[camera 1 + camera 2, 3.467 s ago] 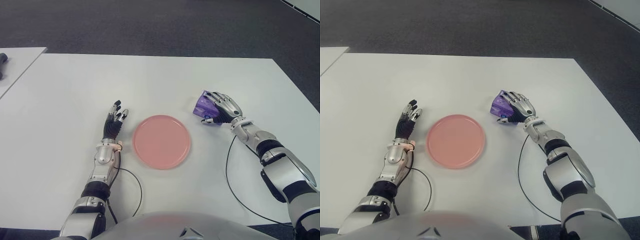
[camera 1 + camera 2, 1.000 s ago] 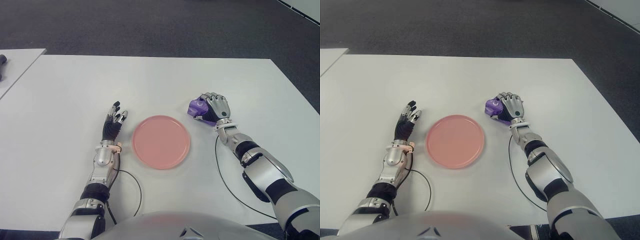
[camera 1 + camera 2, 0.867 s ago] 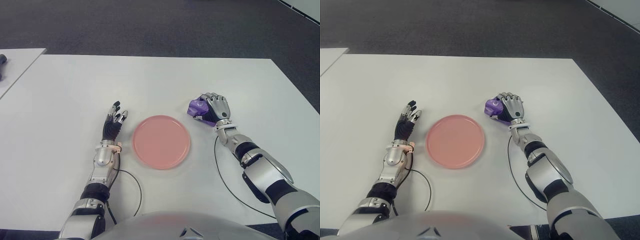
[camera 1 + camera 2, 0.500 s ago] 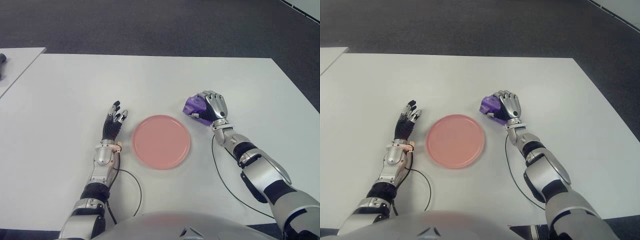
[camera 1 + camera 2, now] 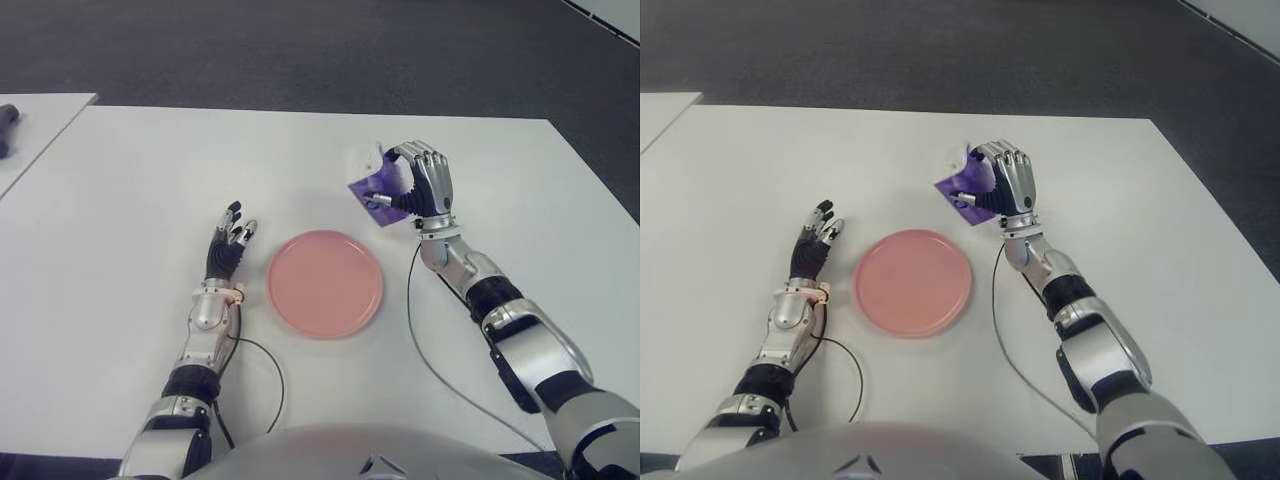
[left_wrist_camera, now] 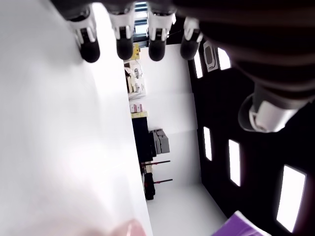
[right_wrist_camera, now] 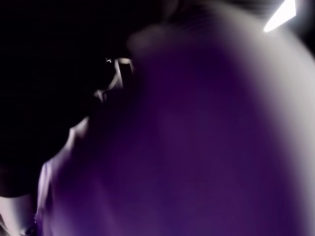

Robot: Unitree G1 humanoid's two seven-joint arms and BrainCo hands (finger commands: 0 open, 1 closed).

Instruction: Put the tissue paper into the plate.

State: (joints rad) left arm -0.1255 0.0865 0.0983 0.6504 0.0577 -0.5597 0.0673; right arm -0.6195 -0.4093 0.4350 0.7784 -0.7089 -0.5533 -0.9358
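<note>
The purple tissue paper pack (image 5: 378, 184) is gripped in the curled fingers of the right hand (image 5: 418, 183), held above the table (image 5: 120, 180) to the far right of the pink plate (image 5: 324, 283), presumably so it can be carried over. The left hand (image 5: 226, 249) is seen left of the plate, fingers outstretched, nothing held.

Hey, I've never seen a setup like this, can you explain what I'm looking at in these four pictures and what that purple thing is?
This is a humanoid robot with two arms ending in fingered hands. Two pictures come from a camera pair on its head, looking down at a white table. The other two come from cameras on its wrists, very close to each hand.

On the table lies a round pink plate, with nothing in it. The right hand is raised beyond the plate's far right edge, gripping a purple tissue paper packet; that purple blur fills the right wrist view. The left hand shows to the left of the plate, fingers stretched out, holding nothing.
</note>
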